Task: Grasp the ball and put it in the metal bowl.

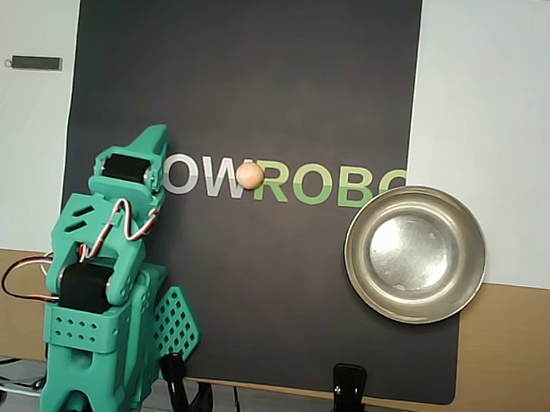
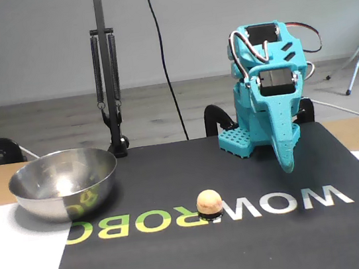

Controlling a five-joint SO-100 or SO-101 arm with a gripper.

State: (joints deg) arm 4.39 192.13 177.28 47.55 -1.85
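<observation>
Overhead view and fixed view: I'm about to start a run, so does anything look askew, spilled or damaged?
Nothing stands out. The small peach-orange ball sits on the black mat's lettering, the shiny round metal bowl stands upright and empty, overhanging the mat's edge, and the teal arm's end effector is folded down apart from both.

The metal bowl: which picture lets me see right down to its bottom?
The overhead view. It looks straight down into the metal bowl, so its whole round rim and shiny flat bottom show, with nothing inside. The fixed view sees the bowl from the side: mostly its outer wall and only part of the inside.
</observation>
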